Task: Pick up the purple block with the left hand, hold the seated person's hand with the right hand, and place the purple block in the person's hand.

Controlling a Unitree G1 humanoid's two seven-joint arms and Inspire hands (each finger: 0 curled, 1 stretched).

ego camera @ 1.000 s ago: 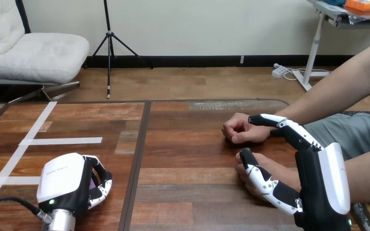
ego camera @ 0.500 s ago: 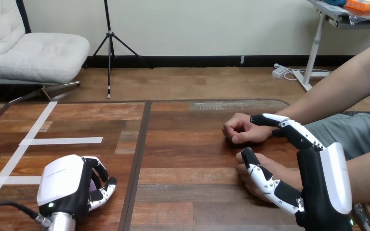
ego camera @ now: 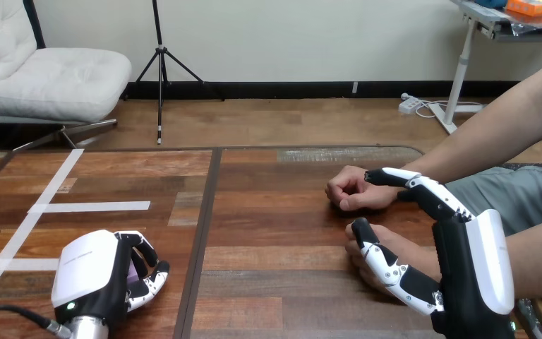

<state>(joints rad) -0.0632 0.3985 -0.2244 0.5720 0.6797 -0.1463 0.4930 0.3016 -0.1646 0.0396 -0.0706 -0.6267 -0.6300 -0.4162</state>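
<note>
The left hand (ego camera: 88, 272) is seen low at the near left of the wooden table (ego camera: 268, 212), with its white back turned up. Its fingers (ego camera: 145, 248) are curled tightly inward toward the palm. A purple block (ego camera: 134, 271) is enclosed within that curl, and only a sliver of purple can be made out between the fingers and the palm. The hand is set just beside the dark seam that runs down the table. Strips of white tape (ego camera: 88, 207) are laid on the wood beyond it.

The right hand (ego camera: 469, 275) is raised at the near right, with its back turned to the right. Its fingers (ego camera: 423, 189) are held nearly straight and are stretched forward. Its thumb (ego camera: 388, 267) is seen across the person's nearer hand (ego camera: 395, 244), which is held in a loose fist. Whether that fist is gripped cannot be told.

The person's farther hand (ego camera: 353, 189) is also closed and rested on the table. It is placed just beyond the right hand's fingertips, near the wrist. The two hands of the person are kept apart, and both are well apart from the block.
</note>
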